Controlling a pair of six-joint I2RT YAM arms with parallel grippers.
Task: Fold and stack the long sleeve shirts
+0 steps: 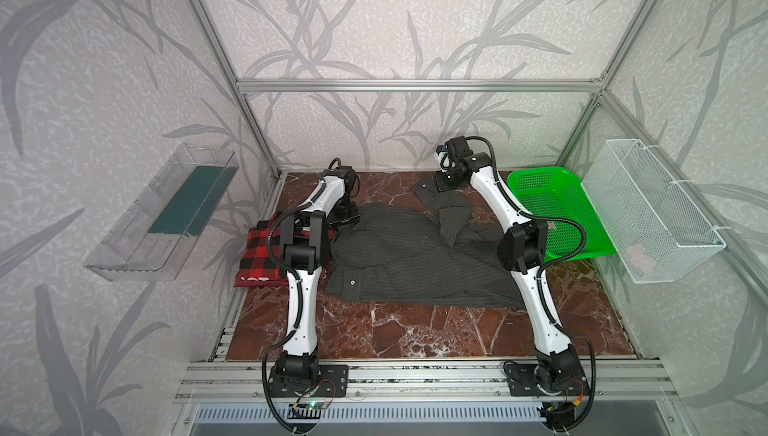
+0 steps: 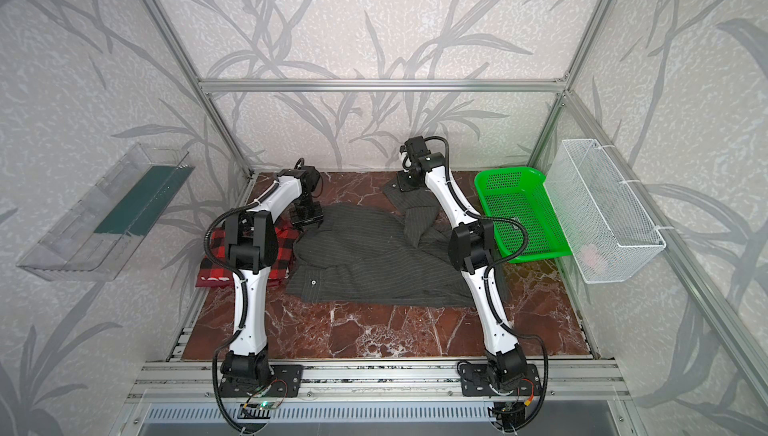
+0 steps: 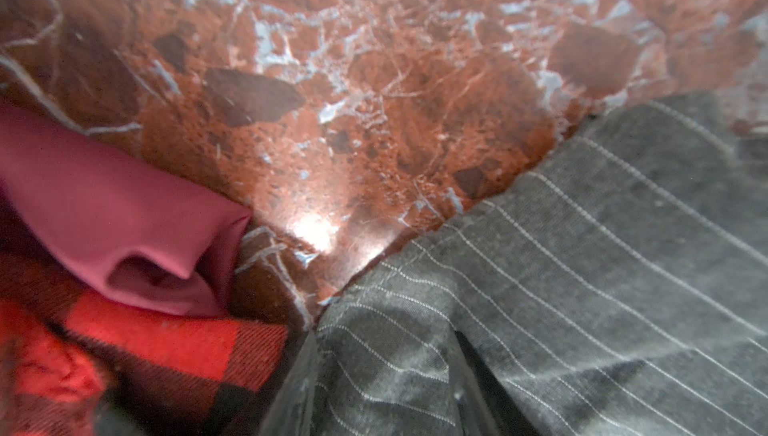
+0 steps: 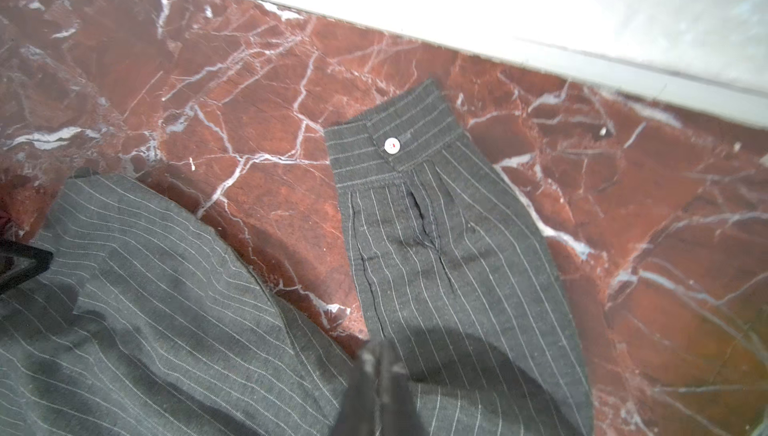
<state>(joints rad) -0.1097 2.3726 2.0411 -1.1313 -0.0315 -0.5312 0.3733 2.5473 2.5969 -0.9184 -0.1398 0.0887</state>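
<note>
The charcoal pinstriped shirt (image 1: pixel 407 255) (image 2: pixel 365 255) lies spread out and rumpled across the middle of the marble table (image 1: pixel 415 330). One of its sleeves reaches toward the back wall, and its buttoned cuff (image 4: pixel 395 139) lies flat. The red-and-black plaid shirt (image 1: pixel 259 243) (image 3: pixel 166 346) sits folded at the left, partly hidden under my left arm. My left gripper (image 1: pixel 347 219) (image 3: pixel 382 336) is down on the charcoal shirt's back left corner, open, with striped cloth lying between its fingers. My right gripper (image 1: pixel 445 180) (image 4: pixel 380 351) hovers just above the sleeve with its fingers together and holds nothing.
A green plastic basket (image 1: pixel 540 172) stands at the table's back right. A white mesh basket (image 1: pixel 652 214) hangs on the right wall and a clear tray (image 1: pixel 166 214) on the left wall. A plain dark-red cloth (image 3: pixel 124 214) lies against the plaid shirt.
</note>
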